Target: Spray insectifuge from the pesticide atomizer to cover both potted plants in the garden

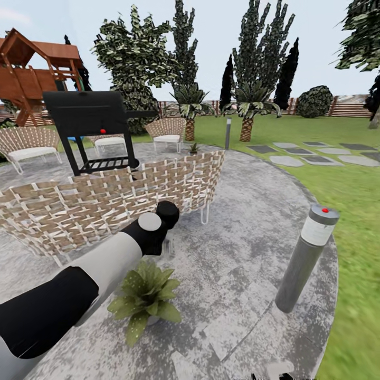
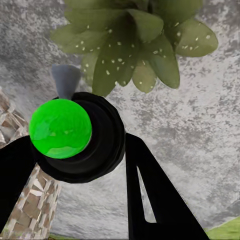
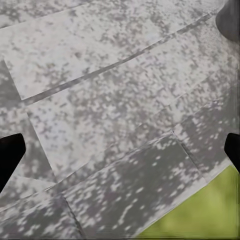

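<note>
Left gripper (image 2: 75,165) clamped on pesticide atomizer (image 2: 62,130), potted plant (image 2: 135,45) just ahead; open patio (image 1: 237,274) beyond. Right gripper (image 3: 120,150) spread wide, empty.

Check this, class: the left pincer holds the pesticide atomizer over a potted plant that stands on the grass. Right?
Wrong in one respect: the potted plant stands on the grey stone patio, as the head view shows. The left pincer does hold the pesticide atomizer over it.
</note>
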